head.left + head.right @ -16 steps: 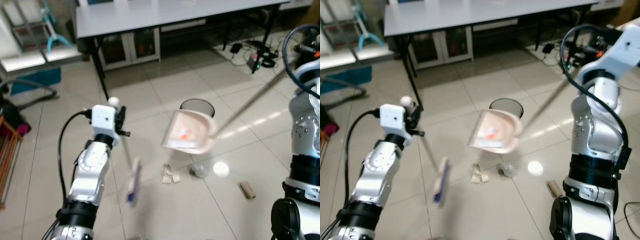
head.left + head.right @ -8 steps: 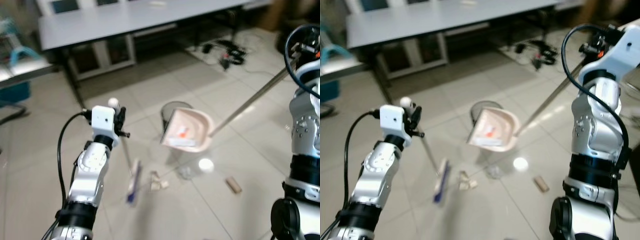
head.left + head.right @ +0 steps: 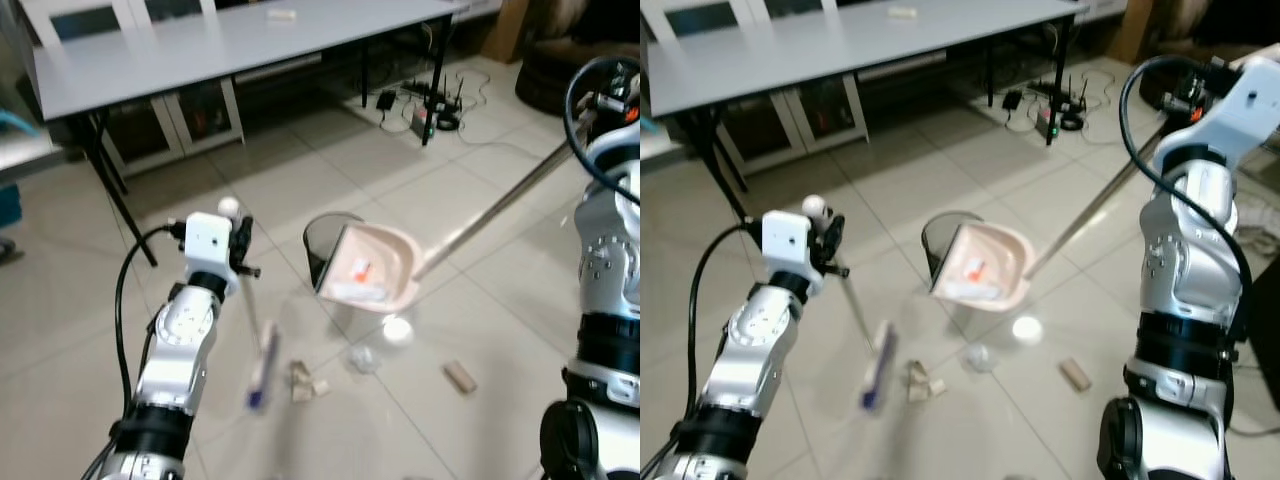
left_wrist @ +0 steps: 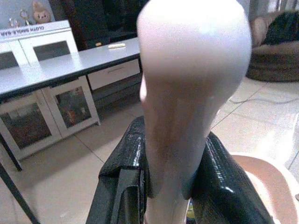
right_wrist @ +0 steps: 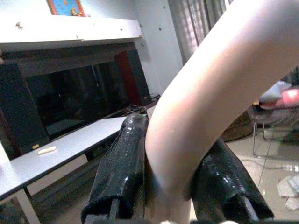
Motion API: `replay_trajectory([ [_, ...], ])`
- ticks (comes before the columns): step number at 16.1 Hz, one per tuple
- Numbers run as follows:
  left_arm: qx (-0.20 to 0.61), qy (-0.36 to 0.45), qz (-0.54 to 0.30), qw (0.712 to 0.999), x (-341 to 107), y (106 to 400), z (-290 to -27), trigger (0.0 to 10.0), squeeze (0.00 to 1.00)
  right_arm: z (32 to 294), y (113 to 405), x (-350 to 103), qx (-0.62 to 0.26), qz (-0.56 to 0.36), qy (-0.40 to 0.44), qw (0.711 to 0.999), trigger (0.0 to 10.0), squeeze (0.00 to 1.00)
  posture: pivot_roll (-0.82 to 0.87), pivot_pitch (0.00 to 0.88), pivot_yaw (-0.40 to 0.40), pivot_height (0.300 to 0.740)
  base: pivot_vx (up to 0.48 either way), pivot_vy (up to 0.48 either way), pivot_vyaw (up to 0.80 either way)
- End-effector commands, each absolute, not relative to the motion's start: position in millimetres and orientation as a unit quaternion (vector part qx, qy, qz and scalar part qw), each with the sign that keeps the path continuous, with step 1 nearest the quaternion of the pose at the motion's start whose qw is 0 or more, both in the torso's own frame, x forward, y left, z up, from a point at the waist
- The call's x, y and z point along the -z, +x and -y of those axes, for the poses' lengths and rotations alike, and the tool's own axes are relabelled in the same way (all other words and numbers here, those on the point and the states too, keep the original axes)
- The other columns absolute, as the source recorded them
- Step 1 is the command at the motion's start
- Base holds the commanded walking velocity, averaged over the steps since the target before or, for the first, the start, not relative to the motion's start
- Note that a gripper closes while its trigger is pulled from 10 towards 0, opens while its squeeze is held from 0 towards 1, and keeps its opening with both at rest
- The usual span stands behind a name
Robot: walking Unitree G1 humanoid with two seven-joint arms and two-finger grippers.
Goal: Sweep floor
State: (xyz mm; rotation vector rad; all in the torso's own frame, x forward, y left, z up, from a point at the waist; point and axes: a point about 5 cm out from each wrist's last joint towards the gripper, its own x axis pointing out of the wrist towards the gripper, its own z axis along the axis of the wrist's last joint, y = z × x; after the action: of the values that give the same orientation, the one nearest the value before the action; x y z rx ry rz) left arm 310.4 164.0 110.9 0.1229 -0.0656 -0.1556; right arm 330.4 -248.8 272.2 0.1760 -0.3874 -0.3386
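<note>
On a white cabinet front in the left wrist view a strip of dark lettering [image 4: 29, 29] reads roughly "CLOTH SIMPLE-BAR", too small to be sure of.

At the left, the left gripper [image 3: 240, 245] pinches the pale handle of a broom [image 3: 260, 362]; in its wrist view the two black fingers [image 4: 122, 179] are pressed against either side of the handle's rounded pink-white top. The thin handle slants down to a blurred white and blue head just above the tiled floor [image 3: 60, 300].

Just beside the broom head, on the floor, lie crumpled scraps of paper [image 3: 303, 380], then a small clear crumpled piece [image 3: 362, 359], and further right a small tan block [image 3: 459, 376].

Above them a pale pink dustpan [image 3: 372, 277] hangs in the air, tilted, with an orange scrap and white bits inside. Its mouth overlaps, in view, a black mesh waste bin [image 3: 322, 244] standing on the floor behind it.

A long metal pole runs up and right from the dustpan to the right gripper [image 3: 1188, 100]. In its wrist view the fingers [image 5: 120, 170] clamp a curved pale handle.

Behind everything stands a long grey surface [image 3: 200, 45] on black legs.
</note>
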Motion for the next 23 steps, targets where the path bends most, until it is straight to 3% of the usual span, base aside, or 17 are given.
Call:
replay_trajectory([
  [1,0.085,0.062,0.061,0.993,-122.2,311.8,-160.2,10.0,0.0,250.9,323.2,-283.0,0.17,0.225,0.085,0.956,10.0,0.0,-0.06,0.0,0.073,0.74,0.394,0.0,0.0],
  [10,0.084,0.067,0.048,0.993,-116.1,308.0,-163.9,10.0,0.0,249.4,322.0,-275.7,0.176,0.219,0.085,0.956,10.0,0.0,-0.06,0.0,0.081,0.74,0.392,0.0,0.0],
  [16,0.082,0.066,0.046,0.993,-115.6,308.2,-164.0,10.0,0.0,249.2,322.5,-275.2,0.174,0.218,0.083,0.957,10.0,0.0,-0.07,0.0,0.078,0.74,0.389,0.0,-0.77],
  [23,0.065,0.065,0.049,0.995,-116.6,306.5,-167.6,10.0,0.0,248.6,326.7,-275.1,0.17,0.219,0.074,0.958,10.0,0.0,-0.04,0.0,0.049,0.74,0.392,0.0,0.0],
])
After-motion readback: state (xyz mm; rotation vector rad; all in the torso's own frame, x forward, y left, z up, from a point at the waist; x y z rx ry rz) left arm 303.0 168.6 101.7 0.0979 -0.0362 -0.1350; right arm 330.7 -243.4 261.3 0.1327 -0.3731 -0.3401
